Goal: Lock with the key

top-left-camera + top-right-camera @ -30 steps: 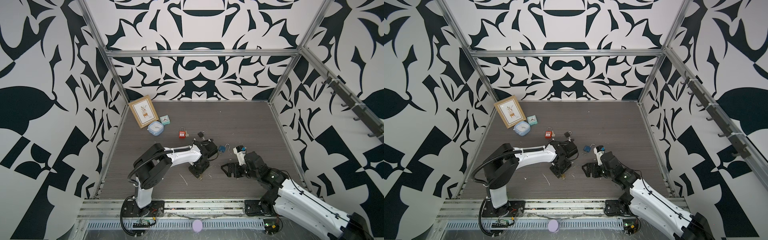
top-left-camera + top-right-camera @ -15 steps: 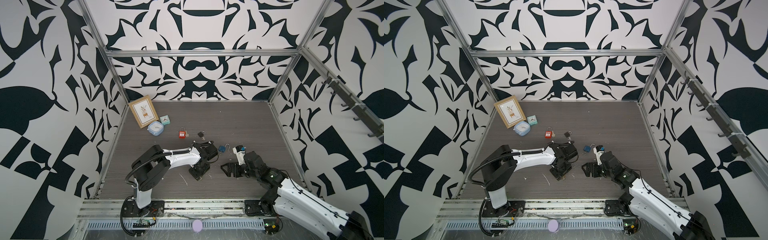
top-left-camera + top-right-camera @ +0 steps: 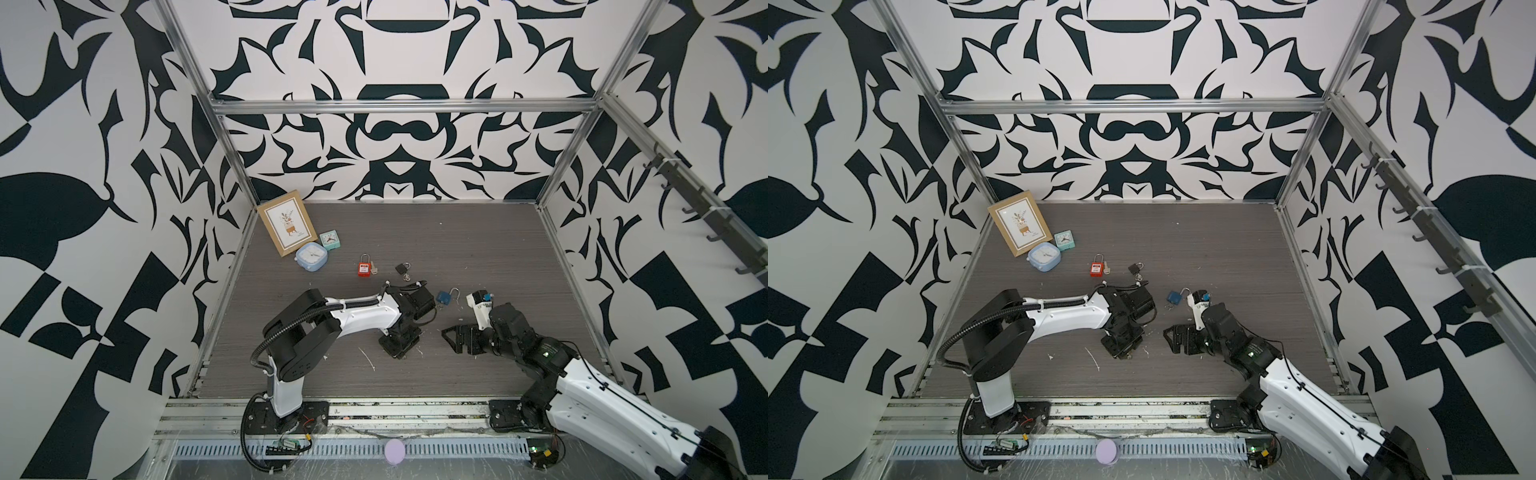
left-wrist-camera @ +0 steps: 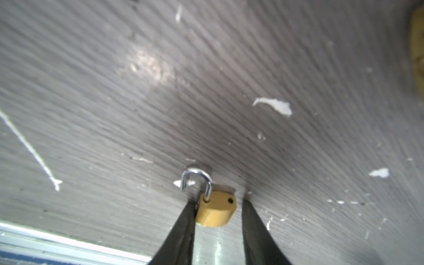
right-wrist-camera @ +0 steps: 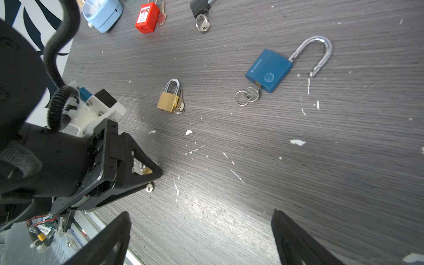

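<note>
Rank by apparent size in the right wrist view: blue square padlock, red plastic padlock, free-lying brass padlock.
1. Blue square padlock.
2. Red plastic padlock and free-lying brass padlock: alike, unranked; red is farther, cropped.

We see tall walls [image 3: 104, 124] all around us, white with big black leaf shapes. Shiny metal bars [image 3: 399, 107] run along the corners. The floor [image 3: 457, 232] is dark grey wood with thin lines — little white specks [image 3: 368, 359] lie near its front edge. A rail of dark hooks [image 3: 721, 230] hangs on the right wall.
</note>
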`<move>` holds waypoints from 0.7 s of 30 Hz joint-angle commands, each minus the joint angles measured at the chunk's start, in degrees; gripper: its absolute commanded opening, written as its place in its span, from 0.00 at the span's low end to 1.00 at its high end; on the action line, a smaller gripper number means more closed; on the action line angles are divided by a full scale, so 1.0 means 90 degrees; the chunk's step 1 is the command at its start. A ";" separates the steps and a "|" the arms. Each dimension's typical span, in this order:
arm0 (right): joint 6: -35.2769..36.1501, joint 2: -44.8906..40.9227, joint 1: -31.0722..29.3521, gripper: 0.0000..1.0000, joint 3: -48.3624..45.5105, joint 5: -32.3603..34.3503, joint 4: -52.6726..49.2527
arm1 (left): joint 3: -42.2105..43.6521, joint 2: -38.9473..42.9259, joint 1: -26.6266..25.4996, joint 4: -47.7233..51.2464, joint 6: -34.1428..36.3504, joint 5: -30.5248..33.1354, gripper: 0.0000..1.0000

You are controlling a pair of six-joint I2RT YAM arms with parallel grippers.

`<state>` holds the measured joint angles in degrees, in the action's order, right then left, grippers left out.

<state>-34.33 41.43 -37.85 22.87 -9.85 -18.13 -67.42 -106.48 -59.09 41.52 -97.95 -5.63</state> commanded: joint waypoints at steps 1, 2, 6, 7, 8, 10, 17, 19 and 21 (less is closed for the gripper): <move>0.0045 0.0070 0.0016 0.97 0.0173 0.0071 0.0160 | 0.0139 -0.0317 0.0042 -0.0115 0.0002 0.0098 0.34; 0.0053 0.0067 0.0016 0.97 0.0175 0.0075 0.0159 | 0.0130 -0.0330 0.0047 -0.0120 0.0009 0.0094 0.34; 0.0054 0.0056 0.0018 0.97 0.0178 0.0071 0.0169 | 0.0120 -0.0368 0.0076 -0.0120 0.0030 0.0046 0.34; 0.0055 0.0060 0.0016 0.97 0.0187 0.0069 0.0166 | 0.0120 -0.0376 0.0088 -0.0129 0.0039 0.0040 0.35; 0.0059 0.0055 0.0016 0.97 0.0175 0.0084 0.0165 | 0.0109 -0.0376 0.0098 -0.0130 0.0044 0.0031 0.36; 0.0054 0.0055 0.0016 0.97 0.0183 0.0084 0.0169 | 0.0089 -0.0376 0.0112 -0.0091 0.0066 0.0066 0.39; 0.0055 0.0104 0.0016 0.97 0.0211 0.0093 0.0188 | -0.0002 -0.0395 0.0208 0.0113 0.0210 0.0137 0.36; 0.0061 0.0113 0.0016 0.97 0.0209 0.0093 0.0190 | 0.0009 -0.0386 0.0209 0.0117 0.0200 0.0137 0.36; 0.0064 0.0133 0.0016 0.97 0.0220 0.0096 0.0199 | 0.0008 -0.0386 0.0217 0.0132 0.0205 0.0138 0.36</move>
<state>-34.30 42.11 -37.85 22.87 -9.82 -18.09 -68.03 -107.07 -57.74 41.67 -96.33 -7.11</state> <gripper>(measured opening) 0.972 0.360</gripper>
